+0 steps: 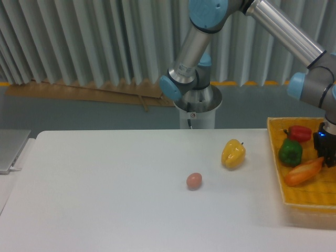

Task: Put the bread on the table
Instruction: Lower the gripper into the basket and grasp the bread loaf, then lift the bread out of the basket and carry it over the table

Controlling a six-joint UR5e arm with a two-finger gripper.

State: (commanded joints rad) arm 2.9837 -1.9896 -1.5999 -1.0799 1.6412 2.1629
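Observation:
The bread (pixel 302 172), a slim orange-brown baguette, is over the yellow woven tray (pixel 274 163) at the right edge, its right end tilted upward. My gripper (pixel 326 158) sits at that raised end, partly cut off by the frame edge, and looks shut on the bread. The white table (pixel 105 199) stretches to the left of the tray.
A yellow pepper (pixel 233 153) and a small pinkish egg-shaped thing (pixel 194 181) lie on the table near its middle. In the tray, a green pepper (pixel 290 151) and a red pepper (pixel 299 133) sit just behind the bread. The arm's base (pixel 197 107) stands behind the table. A grey flat object (pixel 10 149) is at the far left.

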